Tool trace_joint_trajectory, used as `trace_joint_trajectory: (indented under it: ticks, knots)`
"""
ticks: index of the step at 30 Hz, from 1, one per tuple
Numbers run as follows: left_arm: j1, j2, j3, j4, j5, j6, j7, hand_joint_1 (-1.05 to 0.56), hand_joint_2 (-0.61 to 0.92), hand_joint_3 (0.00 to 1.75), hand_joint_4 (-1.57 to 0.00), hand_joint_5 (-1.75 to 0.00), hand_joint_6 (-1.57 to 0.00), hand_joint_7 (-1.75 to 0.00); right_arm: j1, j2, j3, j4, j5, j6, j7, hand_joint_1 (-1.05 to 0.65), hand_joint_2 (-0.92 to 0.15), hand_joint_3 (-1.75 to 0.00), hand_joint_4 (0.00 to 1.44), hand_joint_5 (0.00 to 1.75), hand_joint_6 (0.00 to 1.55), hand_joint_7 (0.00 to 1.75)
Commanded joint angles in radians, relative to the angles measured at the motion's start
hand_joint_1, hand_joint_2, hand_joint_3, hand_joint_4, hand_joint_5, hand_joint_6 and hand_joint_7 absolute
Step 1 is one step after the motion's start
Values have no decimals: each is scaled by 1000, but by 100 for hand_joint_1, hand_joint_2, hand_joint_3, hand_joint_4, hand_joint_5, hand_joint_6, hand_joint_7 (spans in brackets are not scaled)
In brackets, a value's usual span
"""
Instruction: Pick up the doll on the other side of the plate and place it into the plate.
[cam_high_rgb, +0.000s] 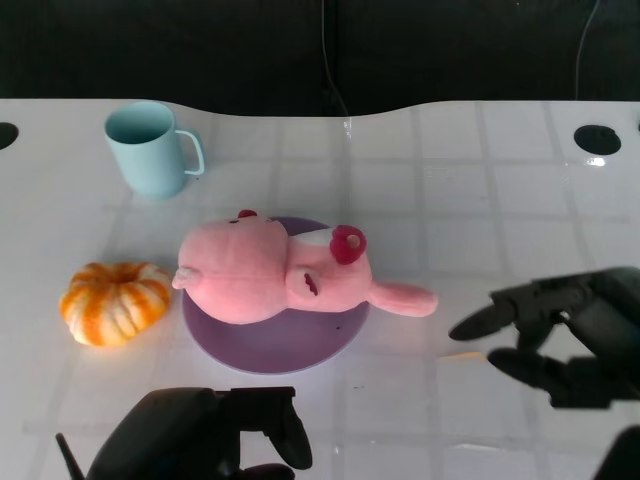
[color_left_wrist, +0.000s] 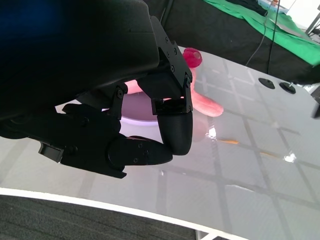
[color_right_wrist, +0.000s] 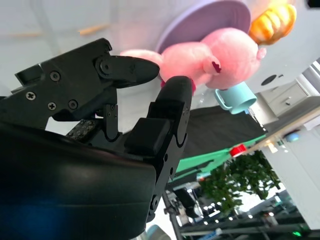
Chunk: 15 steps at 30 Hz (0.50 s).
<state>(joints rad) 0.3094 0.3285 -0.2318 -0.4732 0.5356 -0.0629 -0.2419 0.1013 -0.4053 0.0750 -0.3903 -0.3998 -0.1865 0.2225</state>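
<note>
right hand empty, fingers apart, right of plate | left hand curled on nothing, near edge | doll lies on plate, one end overhanging | looks soft, light; grasp the body | pumpkin, cup left, clear of path

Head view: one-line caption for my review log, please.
Pink doll lies on the purple plate, between pumpkin and open right hand; mug behind, left hand idle.
</note>
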Motion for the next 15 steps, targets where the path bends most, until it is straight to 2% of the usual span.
trace_joint_trajectory:
  ticks: [1,7,12,15]
  knots:
    - [-9,24,19,24,-13,-18,2,-28,92,33,-65,-164,-69,-116,39,-6,-16,-1,-28,-12,-27,-5,-58,-70,91,107,101,40]
    - [-10,30,24,53,-17,-40,10,-29,92,32,-67,-161,-69,-117,45,-5,-1,80,-120,-66,-100,-3,-51,-73,100,104,108,40]
    - [-7,26,26,55,-16,-39,7,-30,92,31,-68,-159,-69,-117,57,-10,0,94,-150,-74,-114,0,-49,-73,101,118,114,39]
    - [-5,25,26,55,-17,-43,9,-30,92,30,-68,-158,-68,-115,65,-9,-2,101,-144,-83,-120,5,-44,-80,99,130,118,40]
